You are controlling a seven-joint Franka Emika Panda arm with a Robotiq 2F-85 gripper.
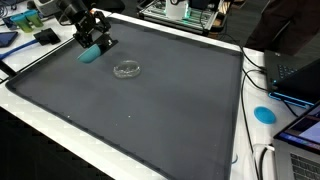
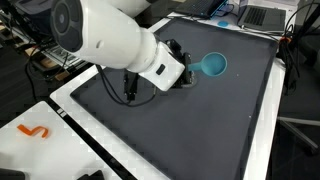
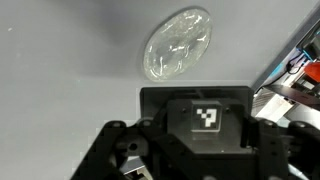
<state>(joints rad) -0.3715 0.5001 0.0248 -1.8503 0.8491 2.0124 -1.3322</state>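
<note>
Hovering over the bench [image 1: 150, 120] with the gripper [image 1: 95, 46] right against the tilted blue cup [image 1: 90, 56], just beneath its tips, near the clear dish [image 1: 127, 69]; clenched on the cup.

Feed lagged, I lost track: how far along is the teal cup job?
Done: the gripper is at the teal cup, near a corner of the dark mat. In hand: the grasp; it is shut on the cup. Left: any further move. The clear dish lies apart.
</note>
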